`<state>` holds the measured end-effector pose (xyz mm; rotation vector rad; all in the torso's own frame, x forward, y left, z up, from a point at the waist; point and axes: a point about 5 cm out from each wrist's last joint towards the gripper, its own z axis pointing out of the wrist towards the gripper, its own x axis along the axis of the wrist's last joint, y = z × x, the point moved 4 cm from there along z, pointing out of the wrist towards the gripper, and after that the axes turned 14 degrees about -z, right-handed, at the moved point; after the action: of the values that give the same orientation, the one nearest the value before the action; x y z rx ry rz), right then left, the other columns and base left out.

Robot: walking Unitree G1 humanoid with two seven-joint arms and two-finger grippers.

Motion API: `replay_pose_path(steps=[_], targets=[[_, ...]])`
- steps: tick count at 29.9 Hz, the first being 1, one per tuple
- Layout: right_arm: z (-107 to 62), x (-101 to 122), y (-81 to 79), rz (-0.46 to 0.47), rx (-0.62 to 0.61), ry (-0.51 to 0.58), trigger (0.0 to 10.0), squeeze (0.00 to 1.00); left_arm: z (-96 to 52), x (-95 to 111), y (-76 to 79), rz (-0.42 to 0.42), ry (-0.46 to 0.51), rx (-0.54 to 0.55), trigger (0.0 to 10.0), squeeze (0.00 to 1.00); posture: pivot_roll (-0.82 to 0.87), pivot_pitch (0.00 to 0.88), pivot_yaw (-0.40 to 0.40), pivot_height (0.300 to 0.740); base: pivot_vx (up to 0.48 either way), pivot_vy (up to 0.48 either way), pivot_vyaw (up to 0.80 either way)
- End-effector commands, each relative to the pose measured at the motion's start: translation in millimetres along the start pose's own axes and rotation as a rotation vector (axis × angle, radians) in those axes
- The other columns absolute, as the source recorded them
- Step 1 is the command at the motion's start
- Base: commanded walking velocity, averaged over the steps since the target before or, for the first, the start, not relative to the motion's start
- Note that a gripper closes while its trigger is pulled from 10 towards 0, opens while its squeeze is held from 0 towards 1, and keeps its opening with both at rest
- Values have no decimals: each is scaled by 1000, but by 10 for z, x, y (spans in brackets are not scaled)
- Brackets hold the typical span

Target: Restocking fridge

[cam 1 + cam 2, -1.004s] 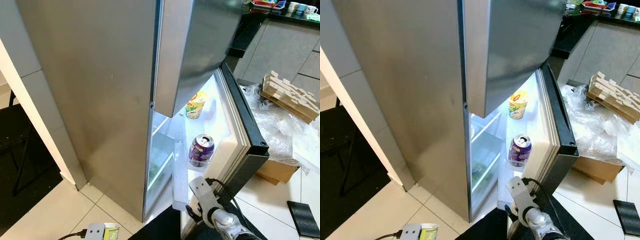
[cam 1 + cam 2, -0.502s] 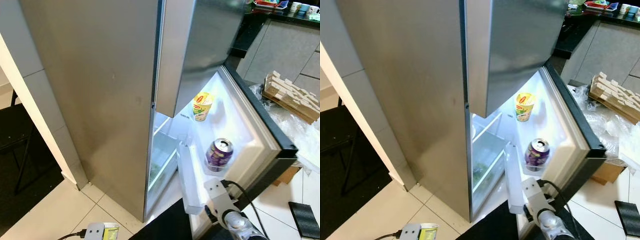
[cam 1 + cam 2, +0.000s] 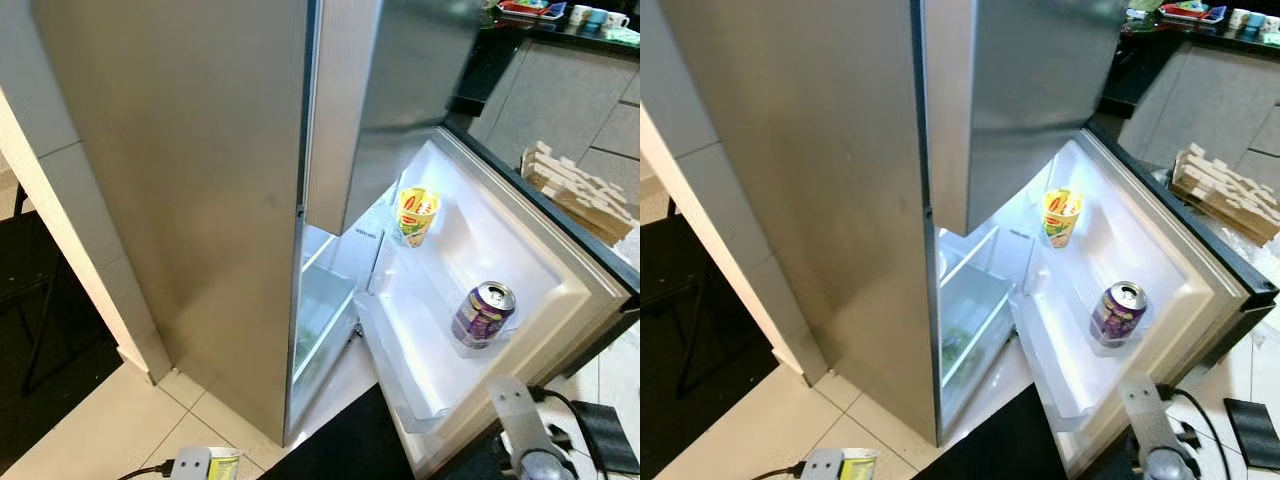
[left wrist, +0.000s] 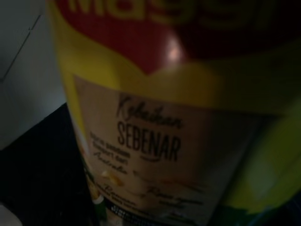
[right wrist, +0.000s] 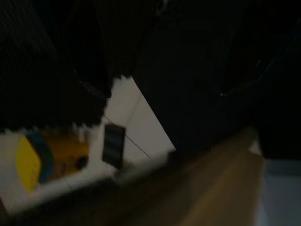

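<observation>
Looking down at a steel fridge (image 3: 200,200) with its lower door (image 3: 520,250) swung wide open to the right. Spotting a purple can (image 3: 482,314) standing upright in the door's upper shelf, and a yellow cup (image 3: 417,215) with a red logo tucked in the same shelf further back, well apart from the can. Seeing a clear drawer (image 3: 320,320) with something green inside the lit fridge body.

Down at the bottom edge over the tile floor (image 3: 150,420): left pincer (image 3: 205,465) right against a yellow Maggi cup (image 4: 160,117), label pressed up close to the left wrist cam. Can't tell if clamped on it or just touching.

Right arm (image 3: 520,440) poking up just below the open door's outer corner, cable looping beside it. Can't tell the right pincer's state either, wrist cam way too dark and blurry.

Also catching a stack of wooden pieces (image 3: 575,190) off to the right, mugs (image 3: 590,15) on the dark tabletop behind, and a flat black thing (image 3: 605,430) on the floor.
</observation>
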<state>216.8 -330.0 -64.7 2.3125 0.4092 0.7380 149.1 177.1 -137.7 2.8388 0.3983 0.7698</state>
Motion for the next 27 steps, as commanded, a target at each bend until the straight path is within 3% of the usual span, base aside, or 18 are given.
replay_pose_path(steps=[1,4,6,9,10,11,12,20,27], targets=[[-1,-76,45,27,-19,-33,10000,0,-10,-111,20,-10,-32,-2,10000,0,-56,0,-47,740,0,0,0],[-9,-6,-84,32,56,-5,10000,0,-11,-108,15,-6,-32,-1,10000,0,-57,0,-45,740,0,0,0],[-9,-6,-84,32,56,-5,10000,0,-11,-108,15,-6,-32,-1,10000,0,-57,0,-45,740,0,0,0],[-68,157,-417,51,223,63,10000,0,-9,-94,10,-5,-29,0,10000,0,-55,0,-45,740,0,0,0],[-68,157,-417,51,223,63,10000,0,-9,-94,10,-5,-29,0,10000,0,-55,0,-45,740,0,0,0],[-130,288,-631,63,334,119,10000,0,-8,-88,12,-3,-28,-1,10000,0,-55,0,-45,740,0,0,0],[-159,347,-713,67,378,143,10000,0,-8,-87,13,-2,-27,-1,10000,0,-55,0,-45,740,0,0,0],[-233,622,-871,86,467,246,10000,0,-9,-87,8,-1,-27,0,10000,0,-54,0,-44,740,0,0,0],[-209,1087,-701,102,401,381,10000,0,-14,-100,-5,-4,-29,4,10000,0,-52,0,-43,740,0,0,0]])
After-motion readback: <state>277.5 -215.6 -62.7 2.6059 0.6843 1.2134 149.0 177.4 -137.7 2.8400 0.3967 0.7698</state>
